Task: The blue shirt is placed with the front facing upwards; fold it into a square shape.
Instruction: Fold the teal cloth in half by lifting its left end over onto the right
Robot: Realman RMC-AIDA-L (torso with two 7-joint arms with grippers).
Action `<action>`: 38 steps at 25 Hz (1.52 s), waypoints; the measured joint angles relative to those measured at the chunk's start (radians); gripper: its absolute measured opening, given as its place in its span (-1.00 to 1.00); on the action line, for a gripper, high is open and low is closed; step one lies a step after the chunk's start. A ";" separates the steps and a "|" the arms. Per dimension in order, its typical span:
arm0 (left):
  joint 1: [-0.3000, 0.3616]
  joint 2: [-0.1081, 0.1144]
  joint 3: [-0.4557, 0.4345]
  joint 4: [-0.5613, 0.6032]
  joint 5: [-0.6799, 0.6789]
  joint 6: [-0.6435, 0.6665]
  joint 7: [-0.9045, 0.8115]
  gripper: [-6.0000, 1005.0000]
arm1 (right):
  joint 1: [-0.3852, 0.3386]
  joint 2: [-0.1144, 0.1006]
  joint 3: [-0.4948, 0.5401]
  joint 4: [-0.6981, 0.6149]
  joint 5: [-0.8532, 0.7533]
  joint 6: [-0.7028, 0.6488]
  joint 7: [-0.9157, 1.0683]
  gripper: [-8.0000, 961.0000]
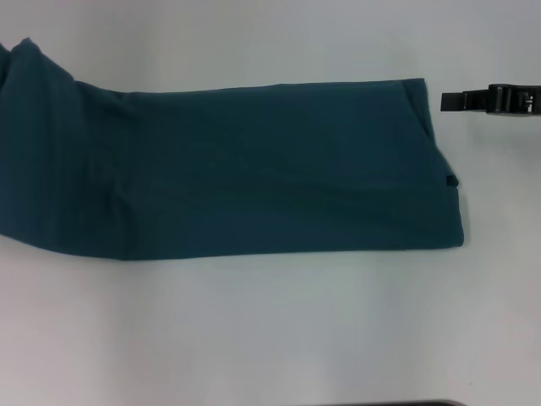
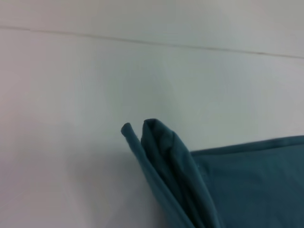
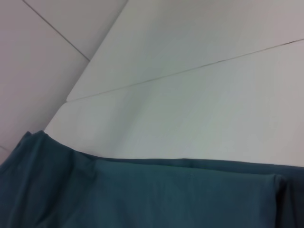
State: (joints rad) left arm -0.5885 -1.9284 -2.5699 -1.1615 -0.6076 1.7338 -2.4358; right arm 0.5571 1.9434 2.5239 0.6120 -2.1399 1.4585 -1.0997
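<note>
The blue shirt (image 1: 254,169) lies on the white table as a long band folded lengthwise, plain teal side up, and its print is hidden. A small black label (image 1: 450,180) shows at its right end. Its left end rises in a bunched fold at the picture's upper left (image 1: 25,59); the left wrist view shows that raised fold (image 2: 166,161) close up. My right gripper (image 1: 445,101) hovers just off the shirt's far right corner, apart from the cloth. The right wrist view shows the shirt's far edge (image 3: 142,194). My left gripper is out of view.
The white table (image 1: 270,330) extends in front of and behind the shirt. Its far corner and the floor beyond show in the right wrist view (image 3: 71,97). A dark strip (image 1: 389,403) lies at the near edge.
</note>
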 joint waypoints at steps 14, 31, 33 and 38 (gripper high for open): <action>0.004 0.079 -0.016 0.114 0.043 -0.028 0.010 -0.96 | 0.008 0.002 -0.007 0.000 0.000 0.000 0.005 -0.96; -0.022 0.061 -0.027 0.045 -0.121 0.146 0.002 -0.97 | 0.010 0.000 -0.019 0.000 0.000 -0.005 0.004 -0.96; -0.032 0.054 -0.026 0.033 -0.160 0.172 -0.008 -0.97 | 0.012 0.000 -0.027 0.000 0.000 -0.005 0.004 -0.96; -0.054 0.033 -0.017 -0.015 -0.240 0.221 -0.048 -0.97 | 0.017 -0.001 -0.042 0.000 0.000 0.000 0.007 -0.96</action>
State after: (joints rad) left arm -0.6424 -1.8950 -2.5869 -1.1765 -0.8473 1.9543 -2.4840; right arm 0.5739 1.9421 2.4820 0.6120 -2.1399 1.4584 -1.0928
